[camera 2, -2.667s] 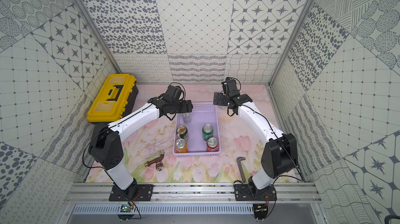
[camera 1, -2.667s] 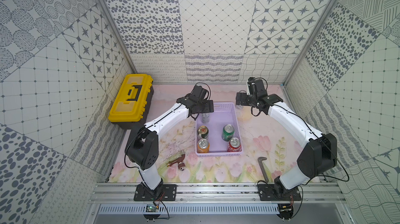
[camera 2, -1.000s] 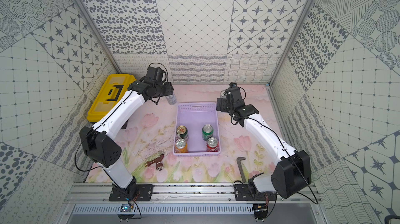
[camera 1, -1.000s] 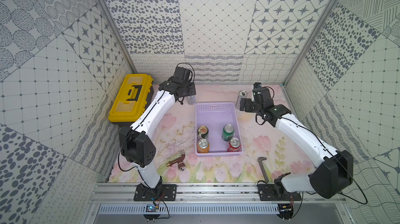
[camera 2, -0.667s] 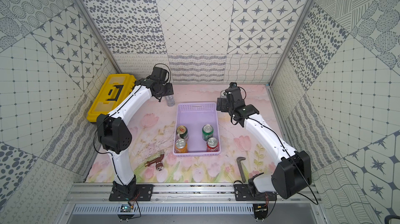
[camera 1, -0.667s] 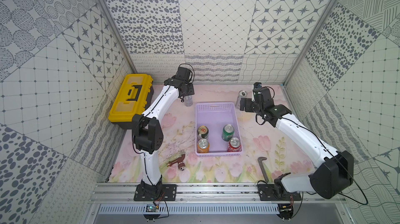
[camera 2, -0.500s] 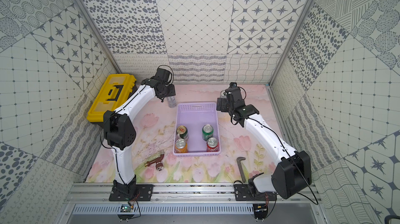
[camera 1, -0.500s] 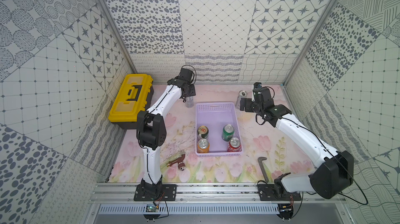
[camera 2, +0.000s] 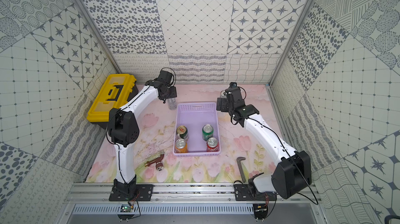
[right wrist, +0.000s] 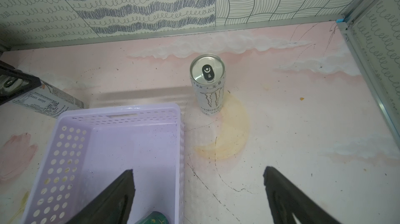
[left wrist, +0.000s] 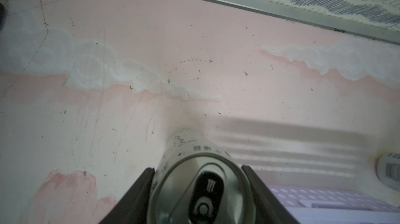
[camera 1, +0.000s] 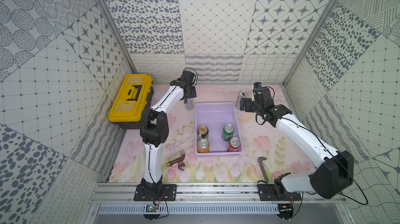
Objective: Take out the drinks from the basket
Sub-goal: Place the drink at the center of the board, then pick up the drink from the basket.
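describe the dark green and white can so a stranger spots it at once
In the lavender basket mid-table, four cans stand at the end nearest the robot's bases. The dark green-and-white can is in the farther pair, on the yellow toolbox side, behind the orange can; only it is two-toned.

Can [left wrist: 186, 145] sat between fingers [left wrist: 138, 190] of left claw [left wrist: 197, 168], basket [right wrist: 121, 114] just beside. Second can [right wrist: 207, 86] stood ahead of right claw [right wrist: 198, 170], outside basket; basket partly below that claw.
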Controlling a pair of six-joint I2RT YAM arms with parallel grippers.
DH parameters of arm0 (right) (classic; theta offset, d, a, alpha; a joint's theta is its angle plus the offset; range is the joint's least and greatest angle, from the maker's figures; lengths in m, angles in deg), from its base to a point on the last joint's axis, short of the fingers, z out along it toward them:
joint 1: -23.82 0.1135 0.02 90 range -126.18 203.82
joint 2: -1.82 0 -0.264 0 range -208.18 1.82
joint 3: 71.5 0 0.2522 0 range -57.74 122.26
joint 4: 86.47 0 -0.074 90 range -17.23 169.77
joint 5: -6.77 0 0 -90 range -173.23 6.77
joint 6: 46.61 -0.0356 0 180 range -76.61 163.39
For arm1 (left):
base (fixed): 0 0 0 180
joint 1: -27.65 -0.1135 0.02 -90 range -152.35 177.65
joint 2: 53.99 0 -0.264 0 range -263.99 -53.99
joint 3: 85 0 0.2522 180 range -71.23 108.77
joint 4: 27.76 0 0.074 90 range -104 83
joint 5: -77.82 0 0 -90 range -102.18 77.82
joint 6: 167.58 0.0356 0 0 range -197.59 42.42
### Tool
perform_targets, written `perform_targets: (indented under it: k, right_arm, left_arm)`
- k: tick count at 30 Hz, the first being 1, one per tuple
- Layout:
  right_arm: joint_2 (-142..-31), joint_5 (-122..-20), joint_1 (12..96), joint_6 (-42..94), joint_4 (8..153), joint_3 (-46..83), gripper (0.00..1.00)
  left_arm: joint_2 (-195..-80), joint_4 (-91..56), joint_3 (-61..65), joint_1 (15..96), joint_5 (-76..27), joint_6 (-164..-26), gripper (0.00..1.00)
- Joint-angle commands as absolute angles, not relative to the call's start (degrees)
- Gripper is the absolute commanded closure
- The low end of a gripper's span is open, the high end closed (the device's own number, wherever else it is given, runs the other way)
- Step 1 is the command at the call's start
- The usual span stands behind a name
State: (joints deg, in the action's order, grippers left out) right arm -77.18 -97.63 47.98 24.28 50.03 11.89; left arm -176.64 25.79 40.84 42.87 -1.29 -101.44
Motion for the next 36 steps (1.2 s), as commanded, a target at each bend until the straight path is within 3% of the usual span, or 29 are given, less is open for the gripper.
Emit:
perform_targets:
  k: [1,5,6,7,22,28,36]
  right_arm:
    - [-77.02,-97.08,48.07,23.84,52.09,11.60,0.03]
    - [-77.36,-96.31,48.00,23.54,51.99,11.89,0.03]
    - [-77.50,-95.80,47.94,23.44,51.87,11.95,0.03]
    - [-77.70,-95.08,47.86,23.35,51.78,12.12,0.03]
    - [-79.61,-84.38,48.44,22.74,49.49,11.33,0.05]
    - [-80.64,-81.91,52.46,24.05,47.87,8.94,0.05]
    - [-82.58,-82.97,57.66,26.09,45.71,7.26,0.05]
  left_arm:
    - [-175.72,23.29,39.59,41.93,-0.27,-100.83,0.26]
    - [-173.86,22.35,38.24,41.97,-0.21,-101.39,0.12]
    - [-173.25,22.07,38.04,41.97,-0.18,-101.40,0.01]
    - [-172.40,21.95,37.68,42.08,-0.06,-101.61,0.00]
    - [-150.95,9.53,12.68,45.74,-9.26,-111.89,0.00]
    - [-143.95,8.95,3.57,52.16,-6.42,-113.32,0.00]
    - [-135.54,9.03,-5.24,53.40,-5.73,-115.73,0.00]
